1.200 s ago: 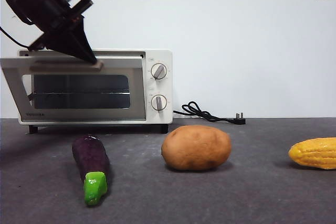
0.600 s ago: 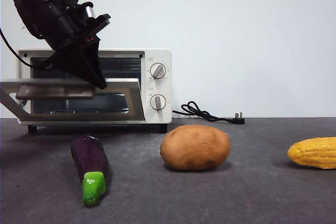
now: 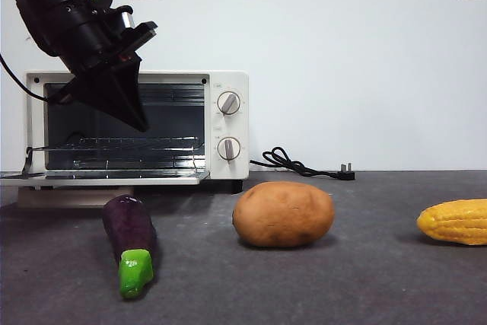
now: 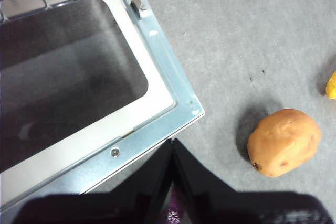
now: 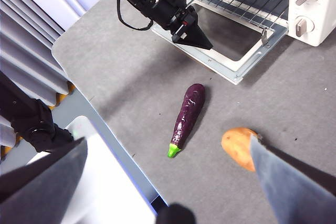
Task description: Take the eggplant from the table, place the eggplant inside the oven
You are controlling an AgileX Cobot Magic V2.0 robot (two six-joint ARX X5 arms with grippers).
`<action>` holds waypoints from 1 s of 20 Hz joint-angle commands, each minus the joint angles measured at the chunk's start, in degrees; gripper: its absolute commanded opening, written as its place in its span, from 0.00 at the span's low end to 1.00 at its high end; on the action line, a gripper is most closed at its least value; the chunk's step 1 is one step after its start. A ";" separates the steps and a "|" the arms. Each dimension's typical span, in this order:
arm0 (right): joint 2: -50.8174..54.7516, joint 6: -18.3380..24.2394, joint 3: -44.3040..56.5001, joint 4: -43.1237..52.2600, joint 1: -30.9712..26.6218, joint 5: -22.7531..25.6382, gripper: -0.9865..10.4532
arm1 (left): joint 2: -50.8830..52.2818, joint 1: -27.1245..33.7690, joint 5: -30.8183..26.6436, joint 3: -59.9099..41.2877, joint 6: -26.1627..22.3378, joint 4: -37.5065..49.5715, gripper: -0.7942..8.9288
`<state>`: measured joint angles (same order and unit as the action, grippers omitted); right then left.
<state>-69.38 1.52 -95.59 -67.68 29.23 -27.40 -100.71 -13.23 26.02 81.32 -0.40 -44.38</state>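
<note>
The dark purple eggplant [image 3: 129, 232] with its green stem cap lies on the grey table [image 3: 365, 279] in front of the oven [image 3: 228, 123], cap toward the front camera. It also shows in the right wrist view as the eggplant [image 5: 188, 109]. The oven door [image 3: 106, 179] lies flat open, baring the wire rack [image 3: 114, 144]. My left gripper [image 3: 139, 121] hangs shut and empty above the door's outer edge [image 4: 157, 135], above the eggplant. My right gripper [image 5: 168, 142] is open, high above the table with nothing between its jaws.
A brown potato [image 3: 283, 214] sits right of the eggplant. A yellow corn cob [image 3: 454, 221] lies at the far right. A black power cord [image 3: 300, 165] trails behind the potato beside the oven. The table's left edge [image 5: 89, 98] shows in the right wrist view.
The oven door swung down from partly open to lying flat. My left gripper came away from the door's handle and is still moving above the door.
</note>
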 commanded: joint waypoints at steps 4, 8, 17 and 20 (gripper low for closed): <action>-2.38 0.04 -0.26 0.09 0.63 -0.07 0.64 | 10.25 3.91 -0.61 -0.11 -0.37 0.87 0.08; -7.32 0.07 -0.26 -0.17 4.39 -0.09 0.63 | 21.75 8.55 -3.61 -0.11 -1.42 -1.14 0.08; -25.49 0.33 -0.24 1.42 15.54 -0.02 0.63 | 40.19 20.63 -11.06 -0.15 -7.28 -13.88 0.08; -31.15 0.24 -0.24 3.50 18.51 -0.02 0.63 | 43.52 20.06 -11.04 -0.15 -7.28 -15.26 0.08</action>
<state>-100.22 1.50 -95.68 -64.25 47.62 -27.38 -56.90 6.96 14.96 81.32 -6.96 -59.70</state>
